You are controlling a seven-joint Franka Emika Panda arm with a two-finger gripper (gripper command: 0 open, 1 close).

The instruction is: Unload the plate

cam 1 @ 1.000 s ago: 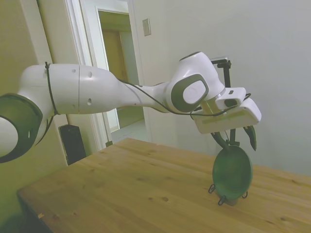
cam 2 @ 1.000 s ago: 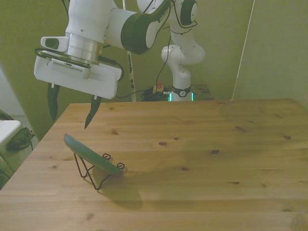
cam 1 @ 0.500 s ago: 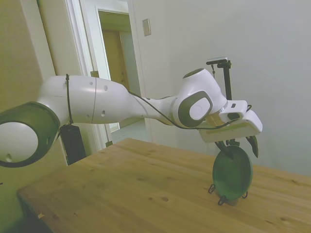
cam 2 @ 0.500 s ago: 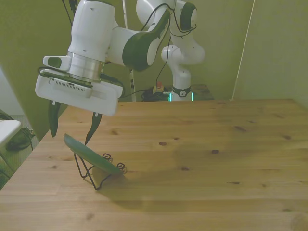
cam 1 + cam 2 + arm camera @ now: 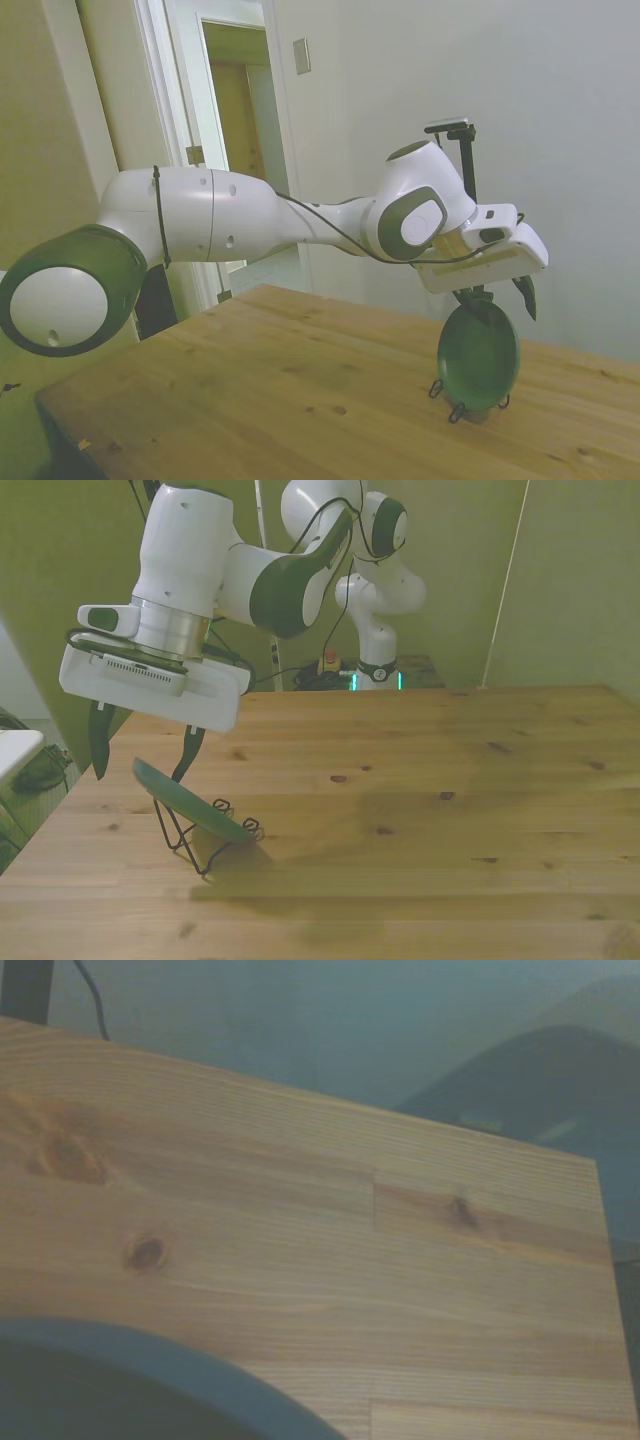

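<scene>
A round dark green plate leans tilted in a thin black wire stand near the front view's left table edge. In the side view the plate stands almost on edge in that stand. My gripper hangs open right at the plate's upper rim, one dark finger on each side of it. From the side my gripper sits just over the plate's top, one finger in front of the plate's face. The wrist view catches a dark curved piece of the plate over bare wood.
The wooden table stretches wide toward the front view's right. Its left edge lies close to the stand. A wall rises behind the table in the side view, with a doorway further back.
My gripper has come down from above the plate until its open fingers straddle the upper rim. The plate and its stand have not moved.
</scene>
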